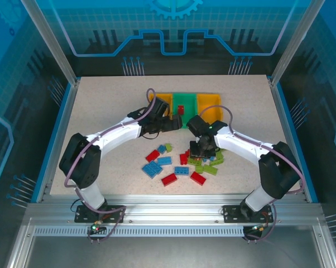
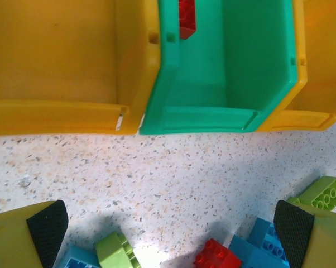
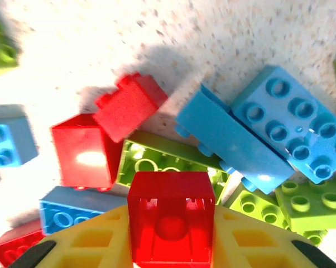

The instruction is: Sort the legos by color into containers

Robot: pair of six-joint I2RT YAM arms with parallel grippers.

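The containers stand in a row at the back: a yellow bin [image 1: 161, 99], a green middle bin [image 1: 185, 100] and another yellow bin [image 1: 210, 103]. One red brick [image 2: 187, 17] lies in the green bin [image 2: 229, 84]. Red, blue and lime legos [image 1: 173, 164] lie scattered in front. My left gripper [image 2: 171, 223] hovers open over bare table just short of the bins, nothing between its pads [image 2: 48, 229]. My right gripper [image 3: 171, 243] is just above the pile, shut on a red brick [image 3: 171, 218], hollow underside toward the camera.
Below the held brick lie two red bricks [image 3: 84, 151], long blue bricks [image 3: 235, 139] and lime ones [image 3: 307, 201], packed close. Near the left gripper sit a lime brick [image 2: 115, 251], a red one [image 2: 215, 258] and a blue one [image 2: 257, 245].
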